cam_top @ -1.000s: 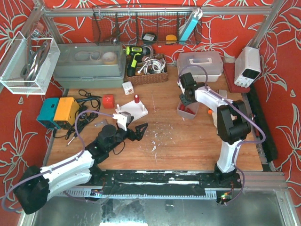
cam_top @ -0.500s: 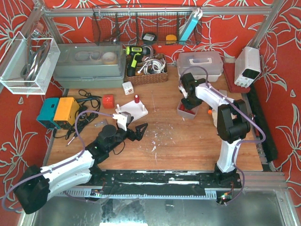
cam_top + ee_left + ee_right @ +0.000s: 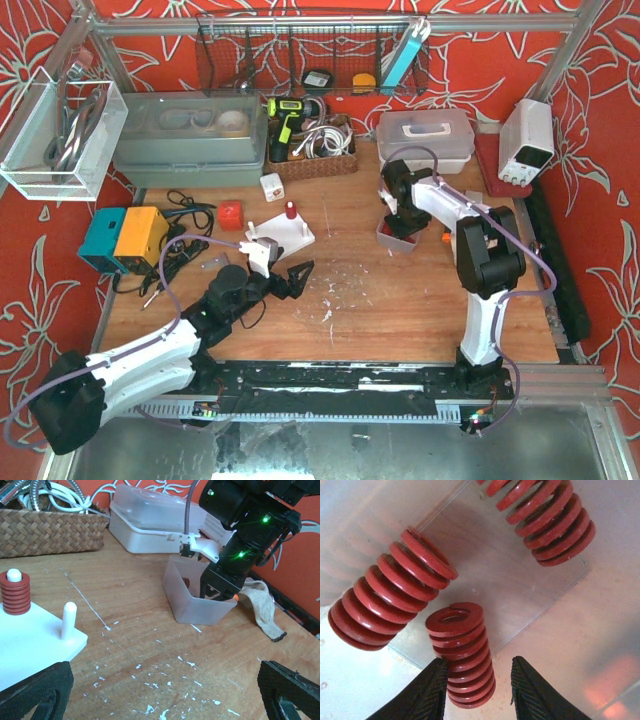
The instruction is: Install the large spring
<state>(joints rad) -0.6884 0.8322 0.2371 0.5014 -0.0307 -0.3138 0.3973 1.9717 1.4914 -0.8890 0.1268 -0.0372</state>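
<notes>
1. The right gripper is lowered into the clear bin at the right-centre of the table. Its fingers are set only narrowly apart, either side of the lower end of a narrower spring. One finger appears to touch the coils and a sliver of gap shows at the other, so whether the spring is clamped cannot be told.
2. The left gripper is spread wide and holds nothing. It is held well above the table, near the white base.
3. The large spring lies on its side in the bin just beside the fingers, untouched. A second wide spring lies towards the bin's opposite side. On the base a fitted spring sits over one peg, and a bare peg stands just beside it.
4. The wrong part is likely to be lifted — the coils between the fingers look slimmer than the two lying beside them. A hold so near the spring's end could also let it pivot or slip on lifting, and the light bin could be dragged if a finger catches its wall.
5. Against the view a second ago, the right gripper has moved from above the bin — red springs then visible beneath it — down into it, partly hiding them from overhead. The left arm is unchanged.
</notes>
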